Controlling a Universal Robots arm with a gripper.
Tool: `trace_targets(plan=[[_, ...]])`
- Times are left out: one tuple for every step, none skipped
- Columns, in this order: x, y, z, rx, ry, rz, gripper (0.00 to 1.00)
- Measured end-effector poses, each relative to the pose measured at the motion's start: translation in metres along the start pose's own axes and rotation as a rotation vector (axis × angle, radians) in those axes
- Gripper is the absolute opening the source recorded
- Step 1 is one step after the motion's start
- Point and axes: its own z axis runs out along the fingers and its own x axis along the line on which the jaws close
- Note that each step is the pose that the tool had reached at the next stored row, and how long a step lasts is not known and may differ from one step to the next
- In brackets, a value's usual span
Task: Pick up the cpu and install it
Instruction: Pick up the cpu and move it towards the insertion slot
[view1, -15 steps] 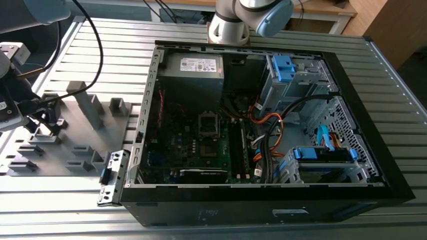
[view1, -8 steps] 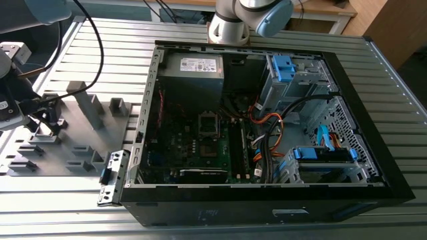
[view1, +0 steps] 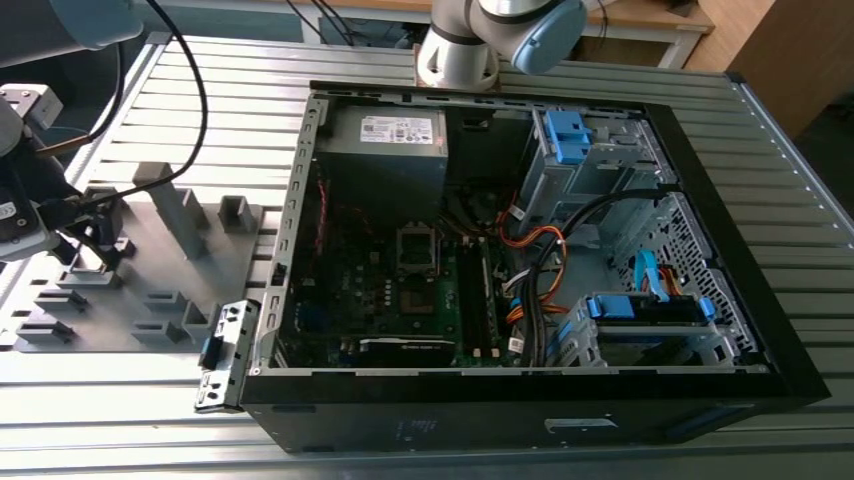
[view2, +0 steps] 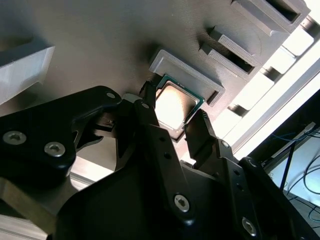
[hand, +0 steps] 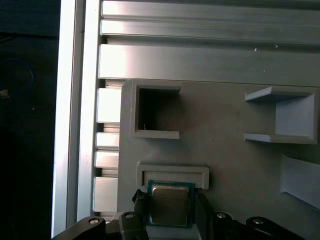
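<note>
The cpu (view2: 174, 104), a small flat square with a pale silvery top and a green rim, lies against a grey U-shaped holder (view2: 192, 75) on the grey fixture plate. In the first wrist view the cpu (hand: 170, 204) sits just below that holder (hand: 173, 175). My gripper (view2: 172, 114) has its black fingers (view2: 150, 117) part open at two opposite edges of the chip, not shut on it. In the exterior view the gripper (view1: 91, 255) hangs over the fixture plate (view1: 134, 300) at the exterior view's left, apart from the open black computer case (view1: 747, 330) and its motherboard socket (view1: 418, 250).
Tall grey blocks (view1: 171, 205) and low holders rise from the fixture plate near the gripper. A square pocket (hand: 155, 112) and an open bracket (hand: 285, 117) stand beyond the cpu's holder. Cables, blue drive bays (view1: 647, 305) and a power supply (view1: 387, 135) crowd the case.
</note>
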Motion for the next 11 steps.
trace_targets(plan=[[0.0000, 0.0000, 0.0000, 0.0000, 0.0000, 0.000, 0.51], [0.0000, 0.0000, 0.0000, 0.0000, 0.0000, 0.000, 0.51], [0.0000, 0.0000, 0.0000, 0.0000, 0.0000, 0.000, 0.52], [0.0000, 0.0000, 0.0001, 0.0000, 0.0000, 0.000, 0.52], [0.0000, 0.0000, 0.0001, 0.0000, 0.0000, 0.000, 0.57], [0.0000, 0.0000, 0.0001, 0.0000, 0.0000, 0.000, 0.57], [0.0000, 0.0000, 0.0001, 0.0000, 0.0000, 0.000, 0.64], [-0.0001, 0.0001, 0.0005, -0.0002, -0.0003, 0.000, 0.64], [0.0000, 0.0001, 0.0009, -0.0002, -0.0004, 0.000, 0.64], [0.0000, 0.0001, 0.0015, -0.0001, -0.0005, -0.002, 0.64], [0.0000, 0.0001, 0.0020, -0.0001, -0.0005, -0.004, 0.64]])
